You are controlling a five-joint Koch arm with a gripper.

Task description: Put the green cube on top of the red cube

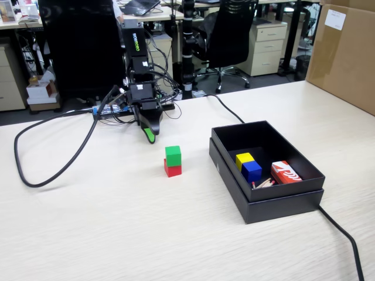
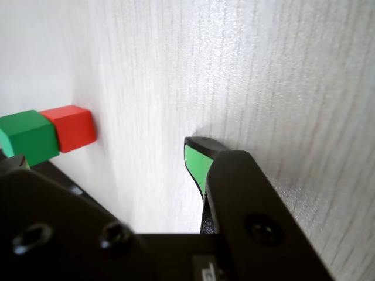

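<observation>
The green cube sits squarely on top of the red cube in the middle of the light wood table. My gripper hangs tip-down behind and to the left of the stack, apart from it and close above the table. In the wrist view the green cube and red cube lie at the left edge, pressed together. One green-padded finger shows at centre; the other jaw is far off at the left edge. The gripper is open with only bare table between its jaws.
A black open box stands to the right of the stack, holding a yellow cube, a blue cube and a red-and-white packet. A black cable loops on the left. A cardboard box stands at the back right.
</observation>
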